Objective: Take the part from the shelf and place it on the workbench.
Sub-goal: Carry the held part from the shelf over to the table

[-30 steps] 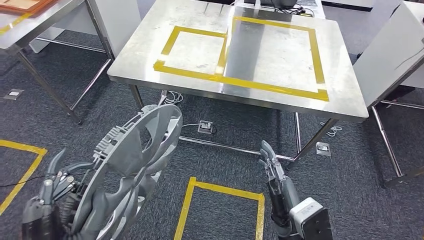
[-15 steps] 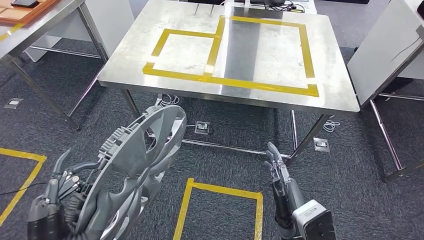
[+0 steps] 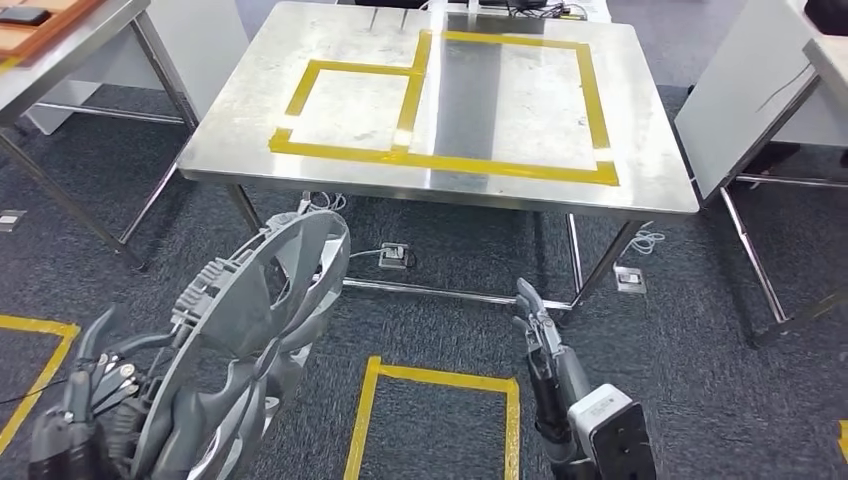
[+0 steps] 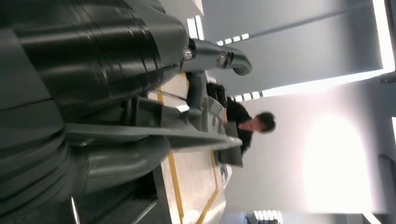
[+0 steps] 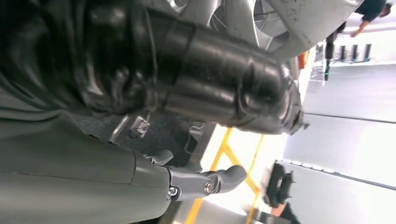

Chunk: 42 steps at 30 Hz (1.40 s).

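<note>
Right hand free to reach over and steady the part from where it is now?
Probably yes. The right hand is open and holds nothing, extended forward beside the part gripped by the left hand. Only carpet lies between them; the workbench edge sits farther ahead, out of that path.

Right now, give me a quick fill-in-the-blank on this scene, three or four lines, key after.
1. The fan part is held by the robot's ____ hand.
2. The tape outlines on the workbench are ____ in colour.
3. The right hand holds ____.
4. The part is not yet on the ____.

Missing words: left; yellow; nothing; workbench
</note>
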Motion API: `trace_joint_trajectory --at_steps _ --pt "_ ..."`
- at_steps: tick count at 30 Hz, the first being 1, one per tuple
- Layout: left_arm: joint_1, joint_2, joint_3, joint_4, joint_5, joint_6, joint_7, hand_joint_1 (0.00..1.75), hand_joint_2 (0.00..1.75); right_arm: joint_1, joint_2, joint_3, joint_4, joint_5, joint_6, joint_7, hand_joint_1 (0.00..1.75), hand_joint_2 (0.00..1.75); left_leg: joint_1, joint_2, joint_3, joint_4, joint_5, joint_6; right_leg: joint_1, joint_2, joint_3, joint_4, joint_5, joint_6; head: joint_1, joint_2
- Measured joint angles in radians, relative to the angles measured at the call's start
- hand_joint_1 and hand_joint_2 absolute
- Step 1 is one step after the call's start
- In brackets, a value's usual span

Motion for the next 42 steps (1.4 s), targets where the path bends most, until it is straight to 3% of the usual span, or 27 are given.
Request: trace_joint_trajectory --at_steps 3,4,5,6,8,10,12,15,16,18,19,20,21,22,23,25,27,31,36,39,42 --pt "0.003 -0.006 0.006 0.0 -0.029 0.0 0.006 1.75 1.75 0.002 -0.002 0.001 0.001 0.0 -0.002 0.001 0.0 0.0 0.003 0.001 0.015 -0.007 0.0 0.0 -0.012 0.001 -0.092 0.175 -0.07 0.016 0.014 0.0" --pt "0.006 -0.008 0.01 0.0 -0.033 0.0 0.008 1.75 1.75 0.004 -0.003 0.002 0.001 0.0 -0.003 0.002 0.0 0.0 0.003 0.001 0.016 -0.004 -0.004 -0.001 -0.016 0.001 -0.118 0.218 -0.077 0.022 0.017 0.0" --pt "0.009 -0.009 0.013 0.0 -0.035 0.0 0.01 1.75 1.75 0.005 -0.004 0.002 0.001 0.0 -0.003 0.002 0.0 0.0 0.005 0.0 0.017 0.0 -0.01 -0.003 -0.021 0.001 -0.127 0.226 -0.065 0.029 0.019 0.0" --pt "0.011 -0.011 0.015 0.0 -0.036 0.0 0.01 1.75 1.75 0.005 -0.004 0.003 0.001 0.0 -0.003 0.002 0.0 0.0 0.008 -0.001 0.019 0.007 -0.017 -0.007 -0.025 0.0 -0.117 0.195 -0.035 0.035 0.021 0.0" --pt "0.014 -0.013 0.017 0.0 -0.038 0.0 0.01 1.75 1.75 0.004 -0.004 0.004 0.002 0.0 -0.003 0.002 0.0 0.0 0.012 -0.003 0.019 0.025 -0.036 -0.02 -0.032 -0.004 -0.065 0.074 0.026 0.044 0.026 0.0" --pt "0.015 -0.015 0.021 0.0 -0.038 0.0 0.01 1.75 1.75 0.004 -0.004 0.004 0.002 0.0 -0.004 0.002 0.0 0.0 0.01 -0.004 0.009 0.042 -0.053 -0.034 -0.031 -0.005 -0.025 0.002 0.033 0.033 0.032 0.0" --pt "0.016 -0.017 0.023 -0.001 -0.038 0.0 0.009 1.75 1.75 0.005 -0.004 0.005 0.002 0.0 -0.004 0.002 0.0 0.0 0.009 -0.002 0.009 0.046 -0.062 -0.045 -0.026 -0.002 -0.016 -0.001 0.017 0.01 0.028 0.0" --pt "0.016 -0.018 0.025 -0.001 -0.038 0.0 0.007 1.75 1.75 0.005 -0.005 0.005 0.001 0.001 -0.004 0.002 0.0 0.0 0.014 -0.006 -0.003 0.084 -0.087 -0.056 -0.028 0.004 -0.005 -0.004 0.009 -0.013 0.014 0.0" --pt "0.016 -0.018 0.026 -0.001 -0.039 0.0 0.006 1.75 1.75 0.004 -0.004 0.005 0.001 0.001 -0.004 0.001 0.0 0.0 0.015 -0.011 -0.034 0.134 -0.105 -0.056 -0.028 0.005 0.002 -0.006 0.006 -0.019 0.007 0.0" --pt "0.016 -0.019 0.028 -0.001 -0.038 0.0 0.003 1.75 1.75 0.004 -0.004 0.005 0.001 0.001 -0.004 0.001 0.0 0.0 0.013 -0.017 -0.126 0.281 -0.144 -0.055 -0.026 0.007 0.014 -0.007 -0.002 -0.025 -0.006 0.0" --pt "0.016 -0.019 0.03 0.0 -0.038 0.0 0.002 1.75 1.75 0.003 -0.004 0.005 0.001 0.001 -0.004 0.001 0.0 0.0 0.013 -0.018 -0.173 0.344 -0.153 -0.054 -0.024 0.009 0.021 -0.007 -0.007 -0.027 -0.01 0.0" --pt "0.017 -0.019 0.031 0.0 -0.037 0.0 0.001 1.75 1.75 0.004 -0.004 0.005 0.002 0.001 -0.004 0.001 0.0 0.0 0.012 -0.019 -0.208 0.376 -0.143 -0.052 -0.023 0.011 0.029 -0.007 -0.012 -0.027 -0.014 0.0" --pt "0.017 -0.019 0.033 0.0 -0.035 0.0 0.001 1.75 1.75 0.004 -0.004 0.005 0.002 0.001 -0.005 0.001 0.0 0.0 0.012 -0.02 -0.223 0.365 -0.112 -0.049 -0.022 0.015 0.039 -0.007 -0.02 -0.026 -0.017 0.0" --pt "0.017 -0.019 0.033 0.0 -0.033 0.0 0.001 1.75 1.75 0.004 -0.004 0.005 0.002 0.001 -0.005 0.001 0.0 0.0 0.012 -0.021 -0.219 0.32 -0.067 -0.045 -0.022 0.019 0.05 -0.007 -0.028 -0.024 -0.02 0.0" --pt "0.017 -0.019 0.034 0.0 -0.03 0.0 0.001 1.75 1.75 0.004 -0.004 0.005 0.002 0.001 -0.005 0.001 0.0 0.0 0.011 -0.022 -0.201 0.249 -0.013 -0.042 -0.022 0.023 0.06 -0.007 -0.037 -0.02 -0.024 0.0" --pt "0.016 -0.02 0.035 0.0 -0.025 0.0 0.001 1.75 1.75 0.003 -0.004 0.005 0.003 0.001 -0.006 0.001 0.0 0.0 0.008 -0.028 -0.153 0.134 0.042 -0.038 -0.018 0.03 0.069 -0.006 -0.056 -0.008 -0.03 0.0" --pt "0.016 -0.021 0.038 -0.001 -0.023 0.0 0.0 1.75 1.75 0.003 -0.004 0.005 0.003 0.001 -0.006 0.001 0.0 0.0 0.007 -0.031 -0.131 0.098 0.041 -0.038 -0.015 0.032 0.066 -0.004 -0.066 -0.002 -0.029 0.0" --pt "0.016 -0.023 0.041 0.0 -0.023 0.0 -0.002 1.75 1.75 0.002 -0.004 0.006 0.004 0.001 -0.006 0.001 0.0 0.0 0.008 -0.038 -0.131 0.092 0.042 -0.036 -0.014 0.028 0.07 -0.014 -0.063 -0.033 -0.011 0.0" --pt "0.016 -0.025 0.042 -0.001 -0.023 0.0 -0.002 1.75 1.75 0.001 -0.004 0.006 0.004 0.001 -0.006 0.001 0.0 0.0 0.004 -0.04 -0.131 0.092 0.036 -0.024 -0.015 0.027 0.079 -0.032 -0.062 -0.034 0.015 0.0" --pt "0.016 -0.026 0.042 -0.001 -0.025 0.0 -0.002 1.75 1.75 0.0 -0.004 0.006 0.004 0.001 -0.006 0.001 0.0 0.0 0.002 -0.039 -0.131 0.092 0.036 -0.019 -0.017 0.026 0.08 -0.037 -0.061 -0.023 0.021 0.0" --pt "0.016 -0.026 0.042 -0.001 -0.026 0.0 -0.002 1.75 1.75 0.0 -0.004 0.007 0.004 0.001 -0.006 0.0 0.0 0.0 -0.003 -0.039 -0.131 0.093 0.034 -0.011 -0.022 0.025 0.082 -0.046 -0.059 0.013 0.022 0.0"
